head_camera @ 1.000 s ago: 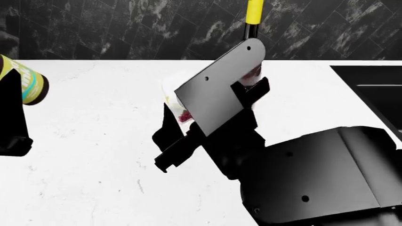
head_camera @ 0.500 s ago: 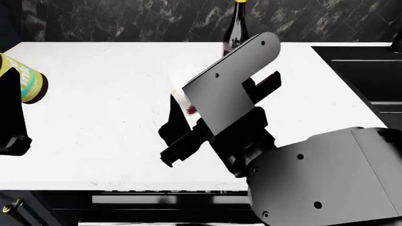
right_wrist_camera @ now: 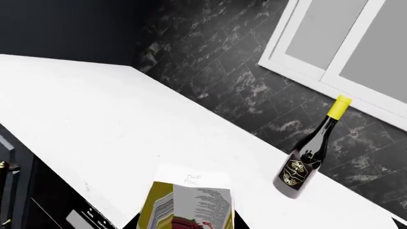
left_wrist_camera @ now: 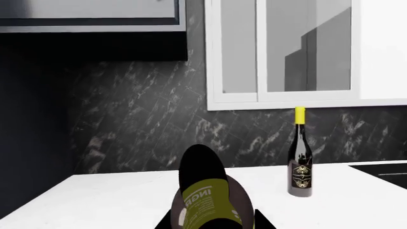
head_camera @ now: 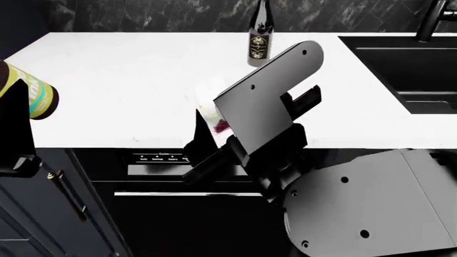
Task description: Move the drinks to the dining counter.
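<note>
A: Start at nine o'clock in your head view. Your left tool [head_camera: 14, 155] is mostly out of frame, but the small dark bottle [head_camera: 32, 93] sits tipped in it, yellow-green label up; the left wrist view shows it [left_wrist_camera: 205, 191] pinched close under the camera. Its neck points up, back toward the wrist camera, so a sharp swing could let it slide, I judge.

B: And the middle?

A: Your right tool [head_camera: 214, 136] pinches the white carton [head_camera: 214, 115], grape picture showing, held above the tabletop [head_camera: 121, 80] edge. The arm's grey plate hides most of that grip, so you cannot confirm how deep it is.

B: What is left behind?

A: The wine bottle [head_camera: 260, 37], upright at twelve o'clock near the wall, well apart from both tools, with the black sink [head_camera: 400, 69] at two o'clock. The dining counter is not in any view, so you must turn blind.

B: Main risk?

A: Clipping the cabinet front [head_camera: 164, 214] below, or the carton slipping out, if you turn fast.
</note>
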Tool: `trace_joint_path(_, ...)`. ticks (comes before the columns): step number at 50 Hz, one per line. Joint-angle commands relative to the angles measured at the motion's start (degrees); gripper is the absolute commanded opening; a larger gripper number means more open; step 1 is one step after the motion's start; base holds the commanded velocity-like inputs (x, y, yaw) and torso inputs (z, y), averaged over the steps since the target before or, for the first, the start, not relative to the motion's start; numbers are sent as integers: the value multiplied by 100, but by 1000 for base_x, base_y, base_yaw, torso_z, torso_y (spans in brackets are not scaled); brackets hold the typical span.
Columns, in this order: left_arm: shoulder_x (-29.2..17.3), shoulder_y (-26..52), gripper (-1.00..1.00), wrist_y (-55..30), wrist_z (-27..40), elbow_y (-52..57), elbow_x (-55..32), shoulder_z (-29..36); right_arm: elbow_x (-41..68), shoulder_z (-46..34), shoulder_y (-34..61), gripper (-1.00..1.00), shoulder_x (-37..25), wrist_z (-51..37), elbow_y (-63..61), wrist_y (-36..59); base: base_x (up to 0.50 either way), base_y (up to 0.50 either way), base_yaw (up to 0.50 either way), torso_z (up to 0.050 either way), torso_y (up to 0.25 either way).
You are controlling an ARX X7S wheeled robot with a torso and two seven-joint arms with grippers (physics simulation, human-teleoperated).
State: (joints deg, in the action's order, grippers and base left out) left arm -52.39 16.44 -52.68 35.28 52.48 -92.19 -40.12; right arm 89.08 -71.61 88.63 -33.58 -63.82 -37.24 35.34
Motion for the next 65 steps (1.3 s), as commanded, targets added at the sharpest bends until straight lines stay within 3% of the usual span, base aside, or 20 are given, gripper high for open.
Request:
trace_joint_path(1,21,3,-100,27,13,-9,21,-13,-142,119,4,-100,-6,39,-6,29,-500,-2,0,0,0)
trace_joint_path(32,11,-55,-100,20,-21,35,53,-23,-121,60,-163,-100,-130,100,93,35,-500,-2,0,1,0)
trace_joint_path(43,13,-69,-100,24,-36,26,70,-27,-115,-84,-10,-100,-130,-292,152,341,-489,-5,184,0,0)
trace_joint_path(65,-28,-144,-100,37,-15,23,-6,-186,-116,-99,38,-100,-136,-424,145,407,-102,-5,365,0,0)
